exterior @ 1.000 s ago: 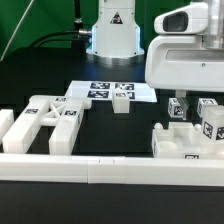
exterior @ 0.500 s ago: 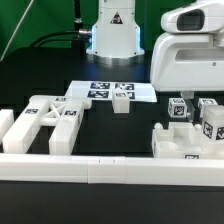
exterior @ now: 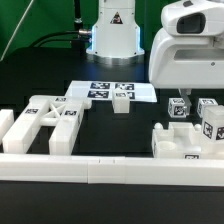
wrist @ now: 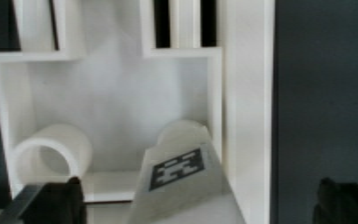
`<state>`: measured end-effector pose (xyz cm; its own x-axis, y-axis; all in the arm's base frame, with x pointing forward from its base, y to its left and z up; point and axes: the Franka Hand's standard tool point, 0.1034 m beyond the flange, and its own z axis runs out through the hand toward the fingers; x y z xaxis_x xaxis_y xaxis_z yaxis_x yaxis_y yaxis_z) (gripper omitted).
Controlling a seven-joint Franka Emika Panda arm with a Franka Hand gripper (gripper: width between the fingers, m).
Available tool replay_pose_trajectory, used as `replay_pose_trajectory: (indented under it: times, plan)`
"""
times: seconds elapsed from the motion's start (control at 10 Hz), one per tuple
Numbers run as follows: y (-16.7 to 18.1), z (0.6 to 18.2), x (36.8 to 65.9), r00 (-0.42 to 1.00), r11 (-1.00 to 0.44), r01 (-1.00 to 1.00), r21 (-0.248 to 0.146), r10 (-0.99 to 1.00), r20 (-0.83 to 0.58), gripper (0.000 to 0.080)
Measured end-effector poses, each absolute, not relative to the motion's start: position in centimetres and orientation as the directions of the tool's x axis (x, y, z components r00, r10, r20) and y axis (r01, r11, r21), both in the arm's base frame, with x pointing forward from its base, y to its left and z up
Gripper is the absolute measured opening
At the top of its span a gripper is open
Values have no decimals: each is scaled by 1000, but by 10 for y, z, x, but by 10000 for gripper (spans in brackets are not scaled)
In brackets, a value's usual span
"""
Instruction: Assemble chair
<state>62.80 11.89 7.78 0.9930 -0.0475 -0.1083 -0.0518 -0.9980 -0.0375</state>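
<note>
The chair lies in loose white parts. One two-legged frame and a block rest at the exterior view's left. A small tagged block stands just in front of the marker board. At the right, a chunky seat piece has tagged blocks behind it. The arm's white hand hangs above these. In the wrist view my gripper is open, its dark fingertips far apart over a slotted white panel, a round peg and a tagged slanted piece. Nothing is held.
A long white border rail runs across the front of the black table. The robot's base stands at the back, behind the marker board. A dark gap of table separates the left and right groups of parts.
The hand has drifted a little upward. The jaws stay open and no part has moved.
</note>
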Motion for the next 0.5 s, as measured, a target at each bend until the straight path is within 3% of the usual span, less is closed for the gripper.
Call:
replay_pose_trajectory:
  times: [0.2,0.5]
  plan:
    - [118,77,628,993,-998,-45,-36,-41,-109,649]
    - [117,78,629,988,-993,116,-21,118,-96,649]
